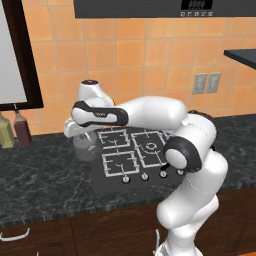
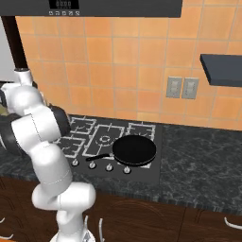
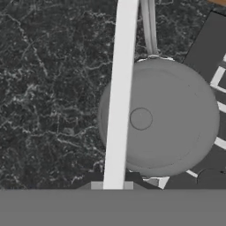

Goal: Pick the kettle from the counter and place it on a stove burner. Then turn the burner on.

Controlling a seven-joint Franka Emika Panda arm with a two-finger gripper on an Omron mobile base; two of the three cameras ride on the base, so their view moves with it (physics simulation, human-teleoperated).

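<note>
Kettle (image 3: 172,119): round, smooth dull-grey | counter (image 3: 48,88): black marbled | claw (image 1: 80,134): state unclear

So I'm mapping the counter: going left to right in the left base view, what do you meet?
Bottles → kettle → cooktop → wall outlets

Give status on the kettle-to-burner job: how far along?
Done: the gripper is over the kettle, at the cooktop's left edge. In hand: taking the handle; whether the grip has closed or the kettle has lifted is unclear. Left: set it on the rear-left stove burner, then turn that burner on.
</note>
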